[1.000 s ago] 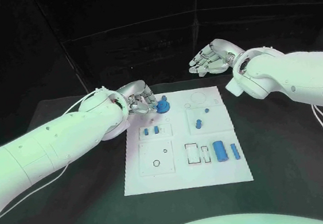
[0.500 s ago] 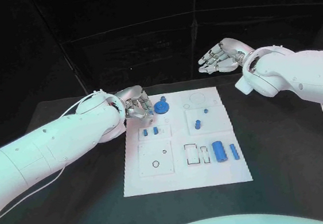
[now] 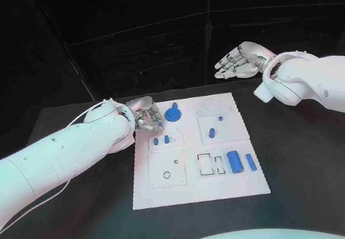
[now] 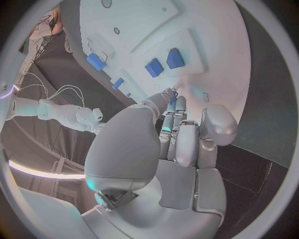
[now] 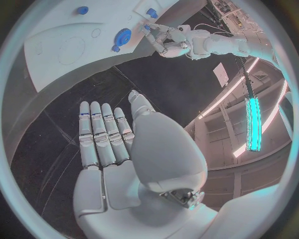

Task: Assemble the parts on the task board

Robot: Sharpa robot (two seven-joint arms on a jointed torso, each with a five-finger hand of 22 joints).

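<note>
left hand (image 3: pixel 143 115): beside the blue disc (image 3: pixel 173 114), fingers loosely curled, empty.
disc: seated upper left of board (image 3: pixel 237 183).
right hand (image 3: pixel 240 61): flat open, empty, drifted away upper right.

Dim black surroundings, bright glare on the task board (image 3: pixel 194 153), and fisheye-curved wrist views.

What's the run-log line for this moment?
left robot hand: at task board far-left corner, beside round blue part, grip unclear | right robot hand: open, raised beyond board | other blue parts on board
</note>
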